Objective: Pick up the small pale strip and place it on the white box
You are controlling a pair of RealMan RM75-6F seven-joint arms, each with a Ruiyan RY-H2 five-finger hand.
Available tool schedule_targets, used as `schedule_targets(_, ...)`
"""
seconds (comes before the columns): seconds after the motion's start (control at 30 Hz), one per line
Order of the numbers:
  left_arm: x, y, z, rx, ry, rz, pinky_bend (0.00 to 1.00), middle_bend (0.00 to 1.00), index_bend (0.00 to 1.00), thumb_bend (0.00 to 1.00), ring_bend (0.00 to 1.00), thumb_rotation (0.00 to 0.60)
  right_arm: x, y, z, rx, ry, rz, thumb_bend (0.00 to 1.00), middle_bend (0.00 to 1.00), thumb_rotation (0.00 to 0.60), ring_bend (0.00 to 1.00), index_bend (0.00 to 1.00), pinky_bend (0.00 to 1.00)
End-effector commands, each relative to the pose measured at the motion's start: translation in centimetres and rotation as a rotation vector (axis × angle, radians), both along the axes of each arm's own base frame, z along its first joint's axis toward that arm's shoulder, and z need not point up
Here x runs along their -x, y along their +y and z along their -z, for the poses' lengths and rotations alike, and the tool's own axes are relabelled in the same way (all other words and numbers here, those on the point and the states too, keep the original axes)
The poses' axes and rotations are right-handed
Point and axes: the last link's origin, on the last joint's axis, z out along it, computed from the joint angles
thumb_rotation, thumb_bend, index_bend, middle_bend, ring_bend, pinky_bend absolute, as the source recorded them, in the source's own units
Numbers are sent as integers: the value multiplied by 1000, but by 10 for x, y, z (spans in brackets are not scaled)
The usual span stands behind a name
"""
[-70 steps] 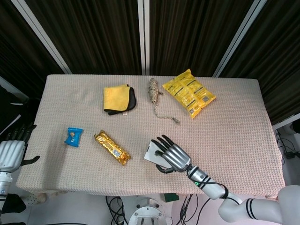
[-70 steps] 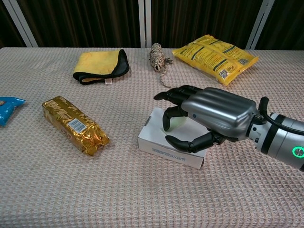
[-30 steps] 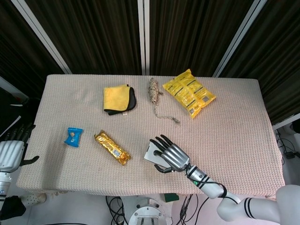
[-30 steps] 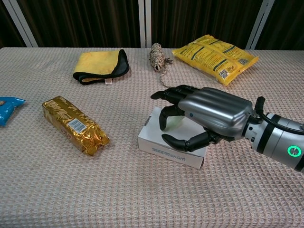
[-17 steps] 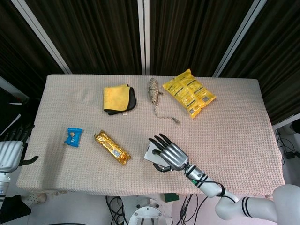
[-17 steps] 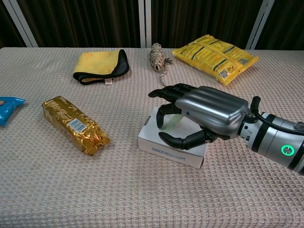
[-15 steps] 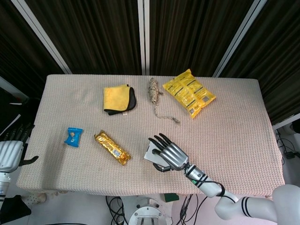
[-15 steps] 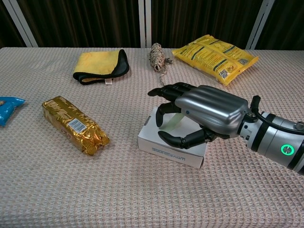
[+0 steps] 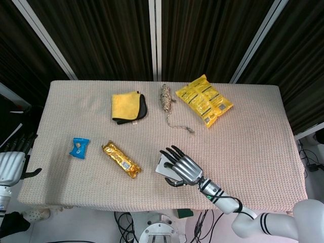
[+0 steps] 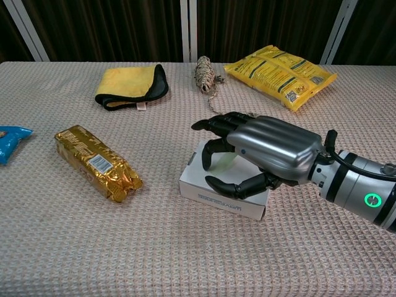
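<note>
Dark ribbed curtains back a woven beige surface [image 9: 253, 131].

Item, task: small pale strip [image 10: 226, 159]. A sliver of pale greenish material shows under the right hand [image 10: 260, 154], lying over the top of the white box [image 10: 213, 182] at near centre. Whether it rests on the box or hangs pinched in the fingers [image 10: 210, 150] cannot be told; most of it is hidden.

Handling, judged: light, thin, probably flexible; likely to slide or cling to a fingertip on release. Best taken by a thumb-and-finger pinch across its narrow width, near the middle, and let go low over the flat box top.

Right hand: arched over the box, fingers curled down toward the lid, thumb underneath near the box's near edge. Grip on the strip not determinable.

Left hand [image 9: 11, 164]: off the left edge of the surface, fingers apart, holding nothing.

Other items: gold wrapped bar [image 10: 97, 163] left of the box; blue packet [image 9: 79, 148] far left; yellow cloth [image 10: 130, 83], twine bundle [image 10: 204, 74] and yellow bag [image 10: 279, 67] along the far side, all well apart from the box.
</note>
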Motion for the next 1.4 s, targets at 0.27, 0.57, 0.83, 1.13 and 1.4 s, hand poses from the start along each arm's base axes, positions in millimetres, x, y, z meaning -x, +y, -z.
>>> schedule_targets(0.27,-1,1,1,5,2,2,94,70,98,45,0,600,1,5,-7,-1,-19,0,451,0,155,0,365,0)
schedule_targets(0.57,1,2,2,11,1,-9,94,70,98,46,0,600,7,3,0,-9,15,19,450,0,156,0,364,0)
schedule_targets(0.83,1,2,1,8,1,-8,94,70,98,46,0,600,5,5,-7,1,-17,10,450,0,155,0,364,0)
schedule_targets(1.13,1,2,2,9,3,-5,94,70,99,46,0,600,9,9,-7,-7,-11,17,450,0,157,0,364,0)
schedule_targets(1.4,0,2,1,5,2,-6,94,70,98,46,0,600,11,7,-5,-23,1,29,449,0,154,0,364,0)
